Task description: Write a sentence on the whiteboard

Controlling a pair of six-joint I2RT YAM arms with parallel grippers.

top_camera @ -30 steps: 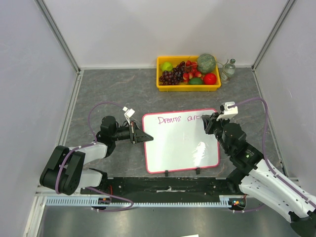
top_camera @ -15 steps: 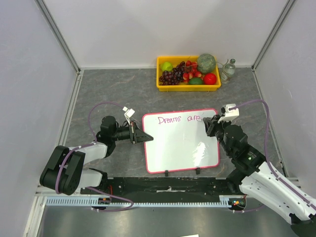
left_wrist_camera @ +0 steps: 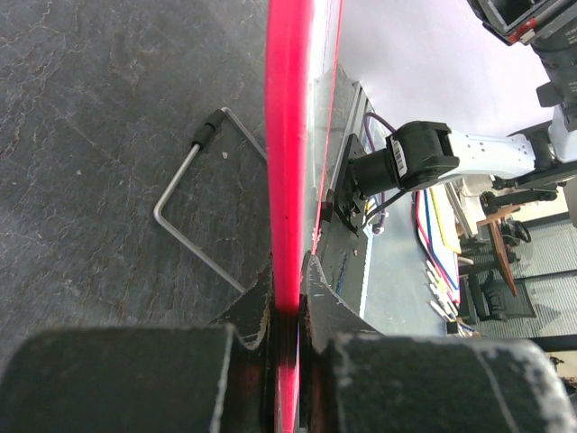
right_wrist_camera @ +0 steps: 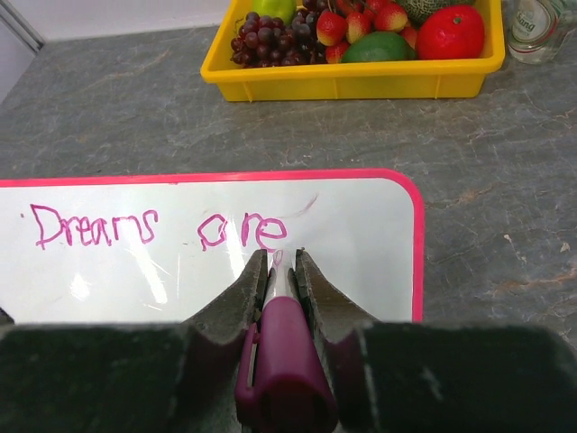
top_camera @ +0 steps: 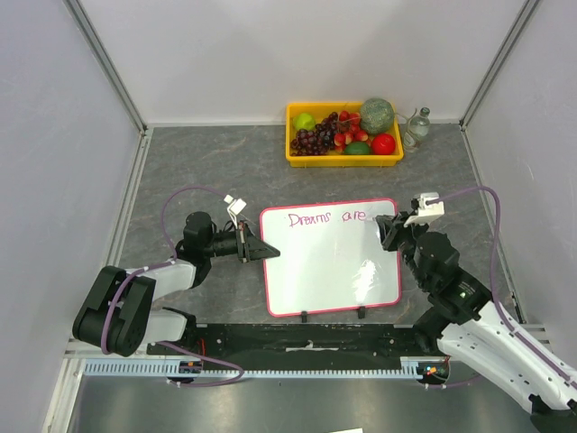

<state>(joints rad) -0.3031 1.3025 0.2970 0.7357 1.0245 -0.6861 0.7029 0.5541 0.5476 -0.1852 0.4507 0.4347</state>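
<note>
Magenta sentence (right_wrist_camera: 144,227) "Dreams are" on whiteboard (right_wrist_camera: 361,244)

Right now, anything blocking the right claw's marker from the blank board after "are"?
Nothing visible. The right claw holds the marker tip just under the sentence's last word; the board is bare from there to its right rim. The left claw clamps the left edge, out of the way.
</note>
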